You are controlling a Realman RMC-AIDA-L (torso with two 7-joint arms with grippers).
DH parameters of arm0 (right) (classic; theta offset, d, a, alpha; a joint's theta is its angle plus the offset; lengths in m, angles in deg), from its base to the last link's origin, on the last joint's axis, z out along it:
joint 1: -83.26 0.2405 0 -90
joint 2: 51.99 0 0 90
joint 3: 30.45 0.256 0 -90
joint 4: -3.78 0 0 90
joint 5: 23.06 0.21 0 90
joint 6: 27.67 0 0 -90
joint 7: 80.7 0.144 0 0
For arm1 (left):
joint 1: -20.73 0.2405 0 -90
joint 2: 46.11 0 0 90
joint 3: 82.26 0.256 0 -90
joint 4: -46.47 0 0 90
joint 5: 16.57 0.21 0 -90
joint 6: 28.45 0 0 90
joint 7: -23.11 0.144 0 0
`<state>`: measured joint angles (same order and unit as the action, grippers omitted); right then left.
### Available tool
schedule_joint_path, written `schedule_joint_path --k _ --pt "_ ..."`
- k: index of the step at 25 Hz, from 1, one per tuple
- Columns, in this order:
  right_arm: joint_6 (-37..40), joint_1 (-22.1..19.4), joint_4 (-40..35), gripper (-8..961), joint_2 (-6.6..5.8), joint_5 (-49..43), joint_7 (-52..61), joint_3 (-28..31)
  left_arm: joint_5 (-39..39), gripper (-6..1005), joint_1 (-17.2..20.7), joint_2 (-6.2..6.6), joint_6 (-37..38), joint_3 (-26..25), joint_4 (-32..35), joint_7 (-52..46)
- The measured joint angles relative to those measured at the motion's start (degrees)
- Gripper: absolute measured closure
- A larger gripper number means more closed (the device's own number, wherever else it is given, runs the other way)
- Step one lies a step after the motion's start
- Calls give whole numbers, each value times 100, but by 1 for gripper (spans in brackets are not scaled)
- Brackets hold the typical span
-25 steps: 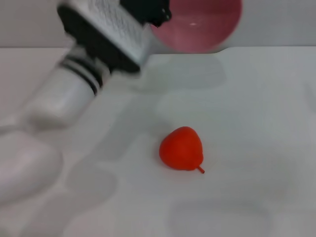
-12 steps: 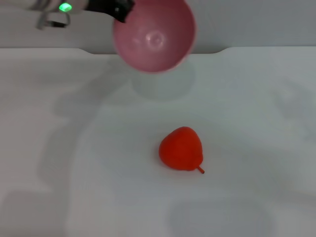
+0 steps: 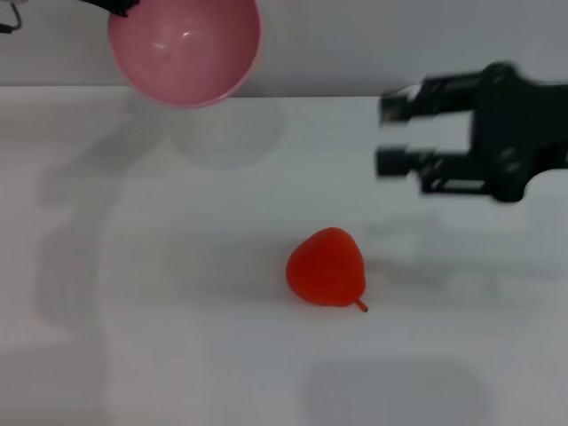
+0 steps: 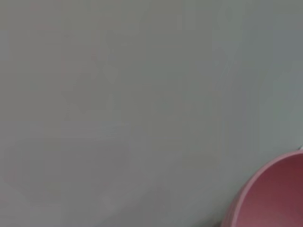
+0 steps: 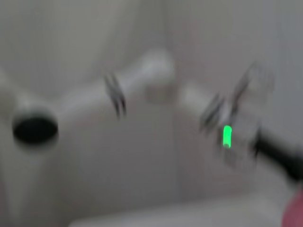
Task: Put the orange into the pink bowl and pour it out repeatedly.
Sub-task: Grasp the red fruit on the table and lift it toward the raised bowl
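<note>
Pink bowl held aloft at the far left of the head view, above the far edge of the white counter, tipped so its glossy inside faces the camera; nothing inside it. Left gripper barely in view at the top edge, just a dark bit touching the bowl's upper left rim; how its jaws stand, impossible to tell from here. Faint shadow of the bowl lying on the counter just beneath it.

Orange resting on the counter near the middle, well apart from the bowl, its small stem nub pointing toward the near right. Touched by nothing.

Right gripper reaching in from the right side, black, raised above the counter, blurred. Jaws apart, one finger above the other in the head view, tips pointing toward the left, holding nothing. Positioned farther back and to the right of the orange, not touching it. Soft shadow on the counter below it.

In the left wrist view, mostly plain grey surface, with a curved piece of the pink bowl showing at one corner. No fingers of that arm visible there.

In the right wrist view, a blurred white arm with dark bands across a pale background, a small green light glowing on it near a dark end piece; details too smeared to make out more.
</note>
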<state>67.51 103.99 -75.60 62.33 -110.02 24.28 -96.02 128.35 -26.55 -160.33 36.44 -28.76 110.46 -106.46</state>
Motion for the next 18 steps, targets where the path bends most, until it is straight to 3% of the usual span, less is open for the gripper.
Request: schedule_joint_path --k 4,8,10,13,18 --pt "208 591 -508 420 93 -2014 1293 -25 14 955 3 26 3 -42 -18 0" --pt "-13 1258 217 420 383 -3563 1601 -43 15 955 -10 16 4 -51 -26 -2" --pt "-359 1562 800 420 440 -3916 1612 -200 15 955 -24 1 4 -44 -32 -3" --pt "-866 1871 1661 420 430 -3992 1622 -445 15 955 -40 -21 15 -24 -38 -4" --pt "-1493 2086 2361 420 431 -4013 1601 -776 13 955 -61 -87 53 1 -52 -6"
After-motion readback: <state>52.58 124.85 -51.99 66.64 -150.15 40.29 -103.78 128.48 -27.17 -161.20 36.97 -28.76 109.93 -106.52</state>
